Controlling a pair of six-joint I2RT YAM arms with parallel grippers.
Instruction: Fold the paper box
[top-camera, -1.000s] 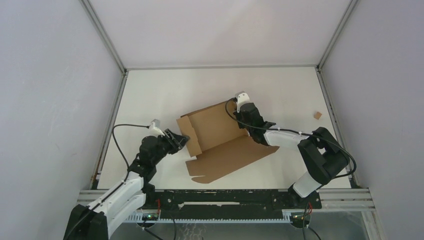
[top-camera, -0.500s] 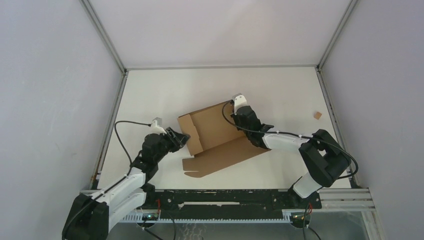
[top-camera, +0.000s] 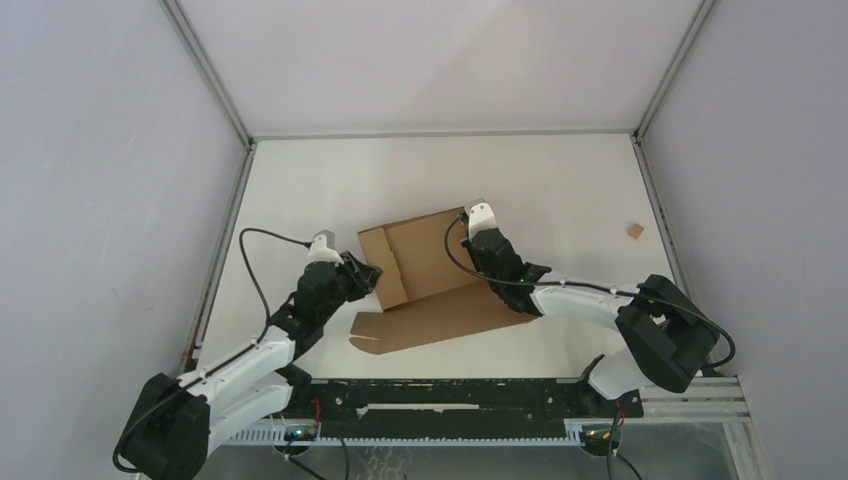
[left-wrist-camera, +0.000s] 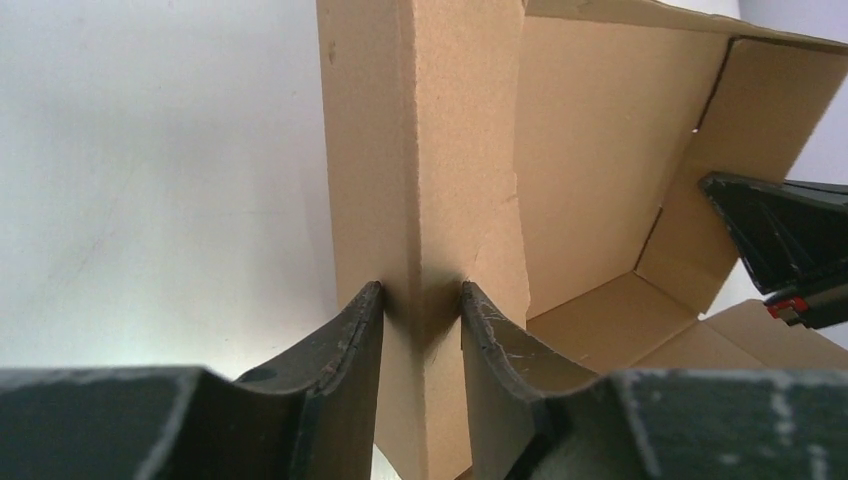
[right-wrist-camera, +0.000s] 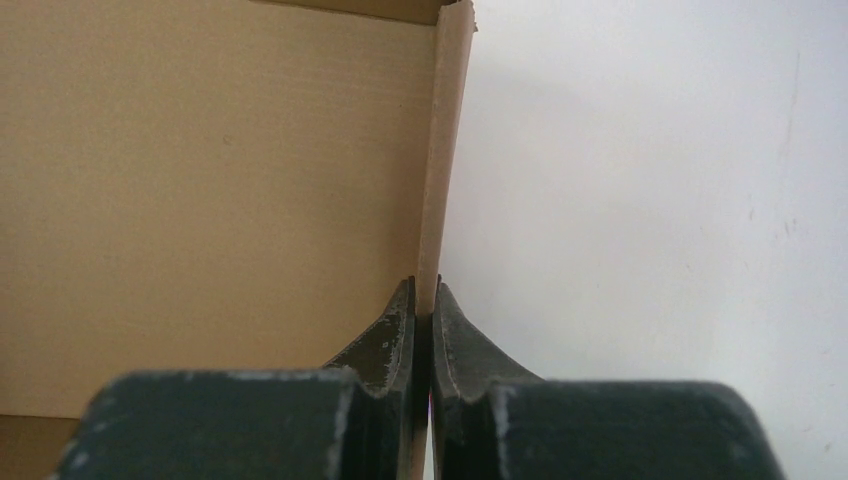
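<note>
Near edge: a metal rail (top-camera: 700, 392) runs along the bottom of the overhead view and carries both arm bases.
Left gripper: the black two-finger left gripper (left-wrist-camera: 421, 298) sits left of centre in the overhead view. Its jaws pinch the folded-over left side wall of the box, one finger on each face, both touching cardboard.
Task object: the plain brown cardboard paper box (top-camera: 425, 255) sits in the middle of the white tabletop (top-camera: 560, 180), between the two grippers. It is partly assembled, with the base flat and the left and right walls raised.
Front panel: a large panel of the paper box lies flat toward the bottom of the frame, with a rounded tab at its lower left.
Right gripper: the black two-finger right gripper (right-wrist-camera: 424, 300) sits just right of centre in the overhead view. Its jaws are pressed together on the thin upright right wall, with the box interior to their left and bare tabletop to their right.
Far right: a tiny brown cardboard scrap (top-camera: 634, 230) lies well apart from the paper box, near the tabletop's right edge.
</note>
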